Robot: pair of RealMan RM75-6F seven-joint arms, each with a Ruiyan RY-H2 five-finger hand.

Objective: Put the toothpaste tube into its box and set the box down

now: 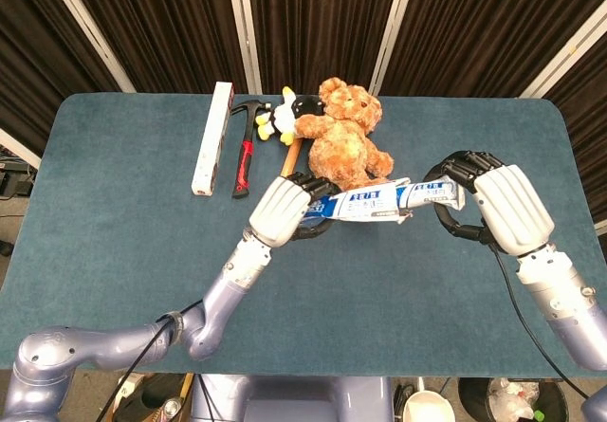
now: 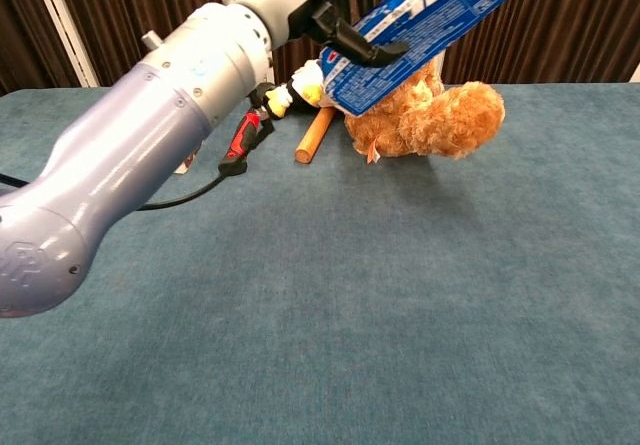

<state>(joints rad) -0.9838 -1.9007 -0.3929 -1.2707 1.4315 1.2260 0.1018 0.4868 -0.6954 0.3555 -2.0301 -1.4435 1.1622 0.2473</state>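
Item, nearest: my left arm (image 2: 150,135), filling the left of the chest view, rising from the lower left toward the top centre. Item: my left hand (image 1: 282,210), centre of the head view, fingers wrapped round the left end of the blue and white toothpaste box (image 1: 365,203); in the chest view the box (image 2: 430,25) slants from upper centre to the top right, above the table. Item: my right hand (image 1: 500,209), right of centre in the head view, dark fingers curled round the right end of the toothpaste tube (image 1: 429,192), which runs leftward to the box's open end, where box and tube meet in one line; how much of the tube lies inside the box I cannot tell. Item: blue table (image 1: 114,242), under both hands. Item, further back: brown teddy bear (image 1: 346,137), upper centre of the head view, just behind the box. Item: small black, white and yellow plush toy (image 1: 277,119), touching the bear's left side. Item: hammer (image 1: 244,152) with red and black grip, left of the plush toy, a wooden handle (image 2: 314,135) lying beside it. Item, farthest left: a long white box (image 1: 212,137), flat on the table, upper left of centre.
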